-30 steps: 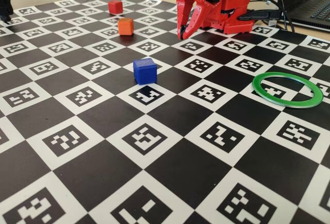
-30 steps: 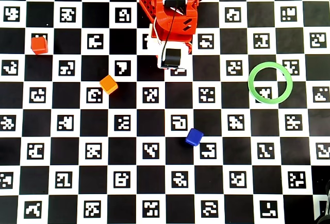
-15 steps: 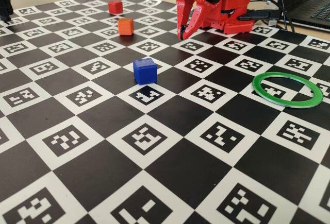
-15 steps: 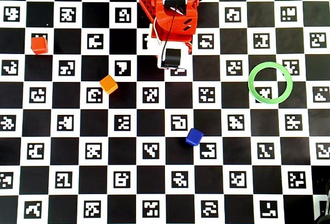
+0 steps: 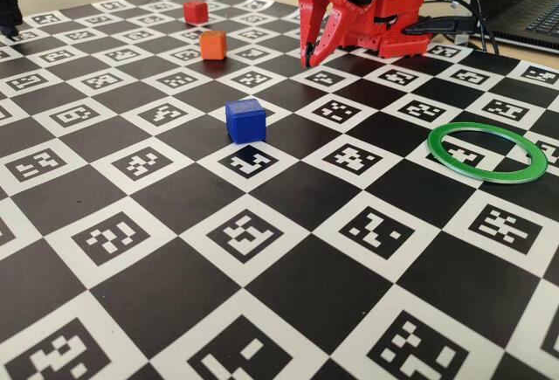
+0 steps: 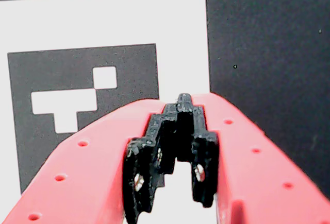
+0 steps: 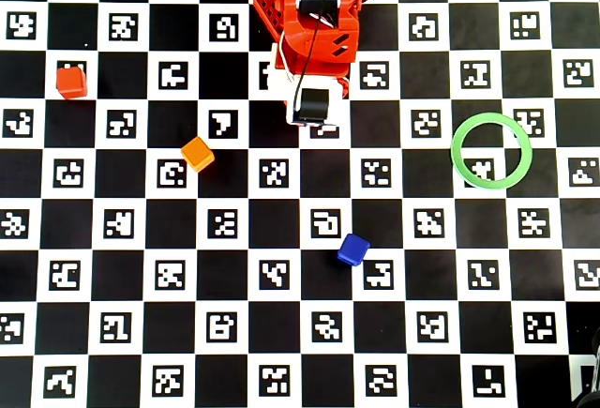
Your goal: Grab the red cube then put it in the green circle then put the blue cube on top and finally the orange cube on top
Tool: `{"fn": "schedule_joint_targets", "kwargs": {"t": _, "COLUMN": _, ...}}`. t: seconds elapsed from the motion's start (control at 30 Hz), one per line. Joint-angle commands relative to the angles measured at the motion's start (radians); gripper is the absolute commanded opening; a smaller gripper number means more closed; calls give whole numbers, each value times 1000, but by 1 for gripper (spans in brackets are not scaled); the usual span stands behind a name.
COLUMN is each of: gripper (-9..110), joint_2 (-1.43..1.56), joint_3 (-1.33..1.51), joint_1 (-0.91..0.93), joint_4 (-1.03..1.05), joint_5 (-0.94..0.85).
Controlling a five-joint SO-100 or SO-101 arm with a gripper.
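The red pincer hangs folded close to the arm's base near the far edge of the checkered marker board, its tips pointing down just above a white square; in the wrist view its two red fingers meet at their black tips, so the pincer is closed and grips nothing. In the overhead view the arm sits at the middle of the top edge of the board. The red cube lies well apart from the pincer, toward the board's left edge in that view, on a square near the top-left corner region; in the fixed view the red cube is the farthest cube, near the far edge. The orange cube rests between the red cube and the arm, a little nearer the board's middle, and shows as the second cube in the fixed view. The blue cube stands near the board's centre, in front of the pincer but apart from it. The green circle lies flat toward the right edge, empty, well apart from all three cubes.
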Motion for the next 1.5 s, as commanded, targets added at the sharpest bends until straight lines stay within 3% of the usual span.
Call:
{"fn": "schedule_joint_targets", "kwargs": {"t": 0.0, "gripper": -6, "joint_2": 52, "joint_3": 55, "joint_1": 5, "joint_4": 63, "joint_5": -6}}
{"fn": "schedule_joint_targets", "kwargs": {"t": 1.17, "gripper": -6, "joint_2": 52, "joint_3": 55, "joint_1": -14, "joint_4": 64, "joint_5": 0}}
{"fn": "schedule_joint_targets", "kwargs": {"t": 1.47, "gripper": -6, "joint_2": -87, "joint_3": -77, "joint_1": -23, "joint_4": -43, "joint_5": 215}}
